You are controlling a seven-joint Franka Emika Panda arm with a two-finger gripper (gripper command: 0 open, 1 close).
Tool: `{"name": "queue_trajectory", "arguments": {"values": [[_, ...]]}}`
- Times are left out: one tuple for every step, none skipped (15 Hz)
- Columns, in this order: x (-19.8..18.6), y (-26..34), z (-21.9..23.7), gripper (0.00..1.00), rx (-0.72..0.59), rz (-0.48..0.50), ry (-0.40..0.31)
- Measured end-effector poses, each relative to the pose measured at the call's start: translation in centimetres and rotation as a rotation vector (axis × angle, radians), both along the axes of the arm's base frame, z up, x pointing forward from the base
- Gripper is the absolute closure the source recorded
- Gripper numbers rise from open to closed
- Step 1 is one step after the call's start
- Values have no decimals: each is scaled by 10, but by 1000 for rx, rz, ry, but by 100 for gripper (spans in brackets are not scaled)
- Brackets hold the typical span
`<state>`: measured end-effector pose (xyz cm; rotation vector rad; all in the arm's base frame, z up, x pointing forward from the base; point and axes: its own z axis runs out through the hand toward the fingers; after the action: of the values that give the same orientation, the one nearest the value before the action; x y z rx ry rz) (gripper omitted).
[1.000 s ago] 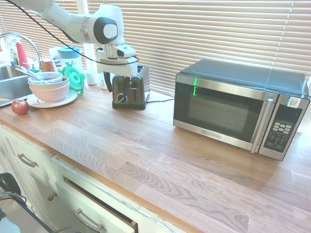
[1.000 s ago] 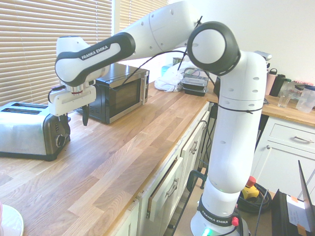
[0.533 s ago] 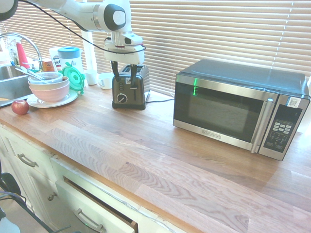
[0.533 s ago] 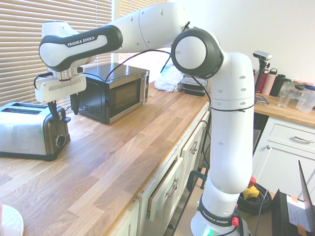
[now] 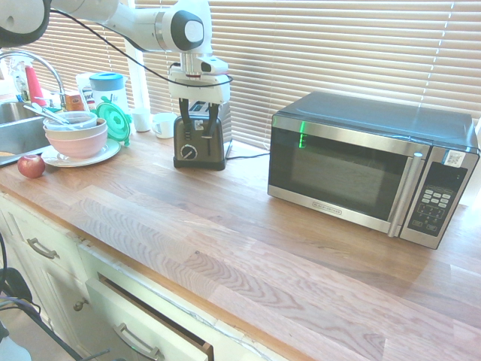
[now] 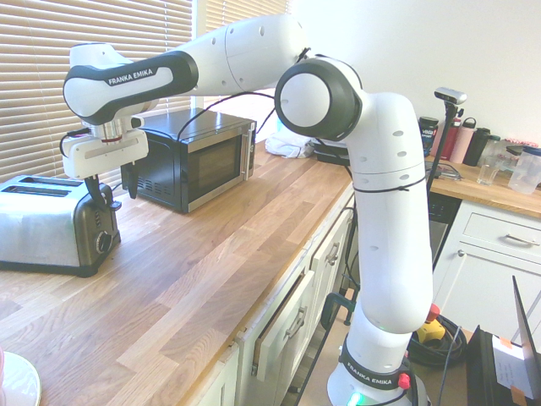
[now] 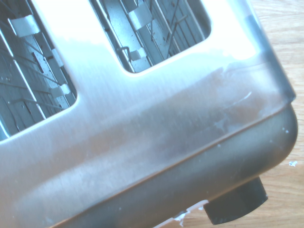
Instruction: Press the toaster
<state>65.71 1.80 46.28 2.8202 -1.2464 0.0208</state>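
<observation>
Wooden tabletop [image 5: 225,226] by the blinds: the gripper [image 5: 198,118], open and empty, is poised over the toaster [image 5: 200,138] front; a downward push on the lever is called for next.

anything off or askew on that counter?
Only the drawer under the counter front: it stands slightly ajar, a dark gap showing along its top edge. The toaster and microwave sit upright, and nothing looks spilled.

toaster [image 7: 156,128]: brushed steel, smudged, dark plastic front | counter [image 5: 248,241]: grained wood | microwave [image 5: 361,165]: glossy black, steel trim
</observation>
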Motion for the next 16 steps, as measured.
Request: {"name": "queue_trajectory", "arguments": {"values": [[0,0,0,100,0,1,0],[1,-1,1,100,-1,2,0],[1,-2,2,100,-2,2,0],[3,-4,3,100,-3,-1,-4],[5,-6,4,100,-4,-2,-6],[7,-7,4,100,-5,-3,-7],[8,-8,5,100,-6,-3,-8],[9,-9,5,100,-7,-2,-10],[10,-11,7,100,-7,-2,-14],[12,-11,9,100,-8,-1,-19],[13,-11,9,100,-8,1,-21],[14,-11,10,100,-8,2,-22],[14,-10,10,100,-8,3,-22],[15,-10,9,100,-8,5,-21],[15,-9,8,100,-8,6,-20],[16,-9,6,100,-8,7,-18]]}}
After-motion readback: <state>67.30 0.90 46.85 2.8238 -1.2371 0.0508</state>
